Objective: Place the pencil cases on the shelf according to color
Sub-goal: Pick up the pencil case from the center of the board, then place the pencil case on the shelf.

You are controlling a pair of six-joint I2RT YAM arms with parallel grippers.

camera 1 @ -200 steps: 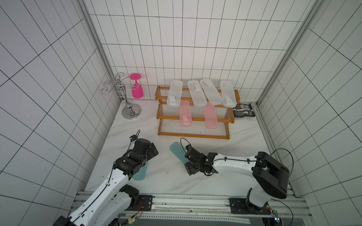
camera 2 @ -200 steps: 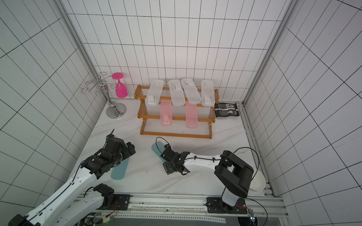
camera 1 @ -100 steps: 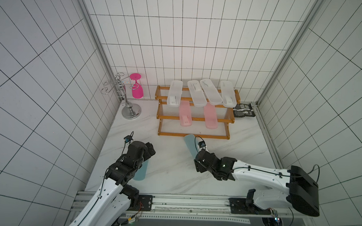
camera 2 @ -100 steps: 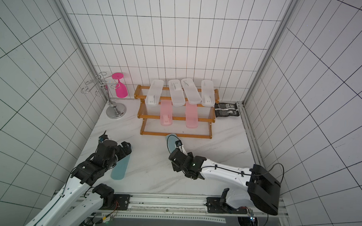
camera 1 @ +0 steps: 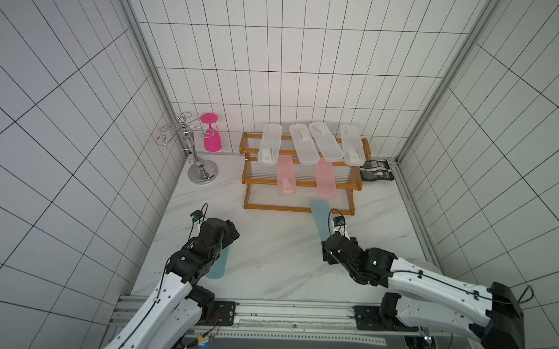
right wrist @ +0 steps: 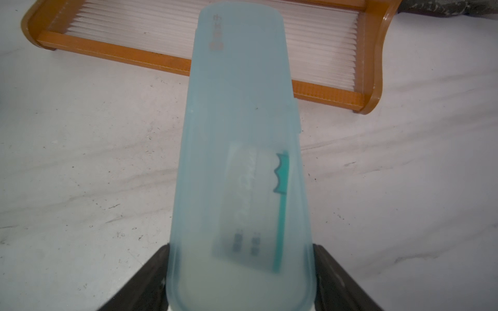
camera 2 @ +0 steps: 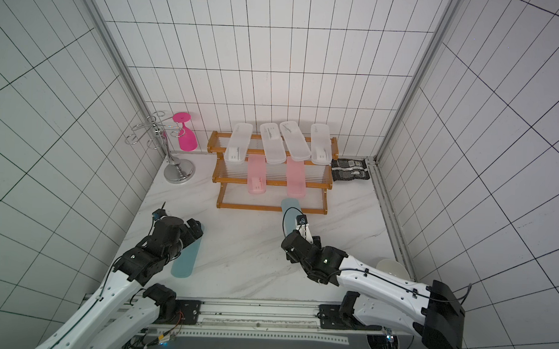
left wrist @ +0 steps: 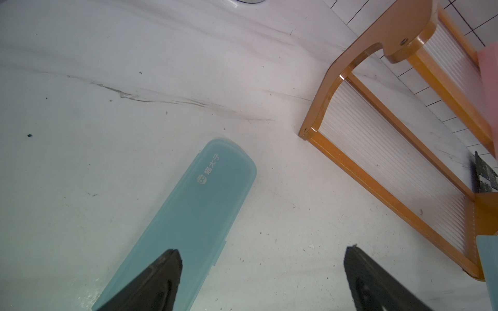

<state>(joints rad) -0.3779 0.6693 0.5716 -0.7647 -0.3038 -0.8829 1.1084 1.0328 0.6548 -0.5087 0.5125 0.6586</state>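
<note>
Since a second ago our left arm has hardly shifted, while our right arm has carried its teal case from mid-table up to the shelf. On the left, the left tool [left wrist: 261, 251] hangs spread wide above the table [left wrist: 134, 80]. The loose teal case [left wrist: 194, 210] lies flat there with its near part under one finger [left wrist: 161, 277], so it sits to one side of the gap. On the right, the right tool [right wrist: 239, 269] pinches the held teal case [right wrist: 237, 107] across its near end. The far end reaches over the front rail of the shelf [right wrist: 113, 51] above the lowest tier's rods; we cannot tell whether it rests there. Two pink cases [camera 1: 286, 178] lie on the middle tier and four clear cases [camera 1: 269, 144] on top.
</note>
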